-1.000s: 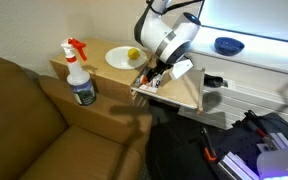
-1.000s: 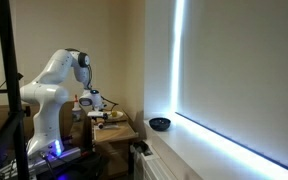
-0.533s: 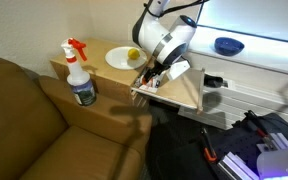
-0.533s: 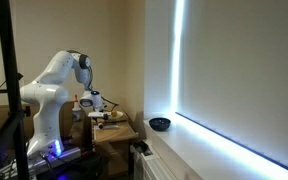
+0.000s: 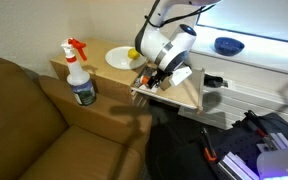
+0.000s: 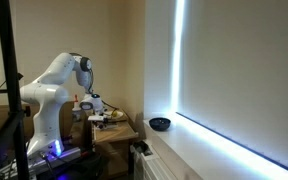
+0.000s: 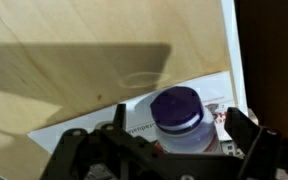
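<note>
The gripper [image 5: 154, 79] hangs low over the wooden table [image 7: 64, 60], its jaws spread wide and clamped on nothing. In the wrist view the purple-capped bottle [image 7: 176, 112] stands upright directly between the fingers on a sheet of paper [image 7: 94, 122], its long axis pointing up toward the camera. The table's edge runs close along one side of the bottle, bare wood lies beyond it, and the plate [image 5: 118, 58] and spray bottle [image 5: 80, 72] sit well apart.

Reference landmark: wooden side table [image 5: 189, 96]. A brown sofa [image 5: 24, 125] stands beside it. A plain cream wall [image 5: 34, 25] rises behind it. Beyond it, a white windowsill [image 5: 274, 58] runs beneath a lowered window blind [image 6: 244, 70]. Daylight shows along the blind's edges.
</note>
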### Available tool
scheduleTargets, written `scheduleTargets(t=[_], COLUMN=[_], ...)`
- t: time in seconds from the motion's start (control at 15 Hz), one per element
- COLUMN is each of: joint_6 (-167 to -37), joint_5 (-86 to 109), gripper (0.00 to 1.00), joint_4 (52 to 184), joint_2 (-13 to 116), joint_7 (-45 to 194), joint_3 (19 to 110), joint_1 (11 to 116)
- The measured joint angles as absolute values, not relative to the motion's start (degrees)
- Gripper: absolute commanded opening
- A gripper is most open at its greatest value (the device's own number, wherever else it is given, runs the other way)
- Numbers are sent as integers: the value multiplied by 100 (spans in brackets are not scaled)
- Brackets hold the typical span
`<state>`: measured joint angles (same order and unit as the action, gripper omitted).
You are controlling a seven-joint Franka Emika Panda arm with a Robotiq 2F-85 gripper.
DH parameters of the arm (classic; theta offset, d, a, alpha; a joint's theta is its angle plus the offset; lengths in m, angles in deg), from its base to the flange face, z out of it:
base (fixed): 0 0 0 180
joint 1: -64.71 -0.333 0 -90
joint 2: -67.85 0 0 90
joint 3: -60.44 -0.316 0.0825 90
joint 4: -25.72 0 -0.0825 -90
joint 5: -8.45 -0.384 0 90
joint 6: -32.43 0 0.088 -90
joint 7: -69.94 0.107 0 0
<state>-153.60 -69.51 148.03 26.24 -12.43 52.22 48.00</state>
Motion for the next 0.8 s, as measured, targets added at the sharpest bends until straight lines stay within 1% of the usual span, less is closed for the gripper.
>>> scheduleTargets(t=[0.07,0.13,0.6,0.67,0.8], joint_6=[-15360,-15362,-15362,-15362,-15362], joint_5=[-6951,-6952,-6952,-6952,-6952], gripper=[75,74,24,19,19], joint_4=[14786,14778,14739,14739,14746], joint_2=[2587,2569,2562,2561,2559], joint_7=[-1243,-1243,-1248,-1248,-1256], joint_3=[5232,5233,5205,5205,5209], joint_1=[4798,4799,4799,4799,4799])
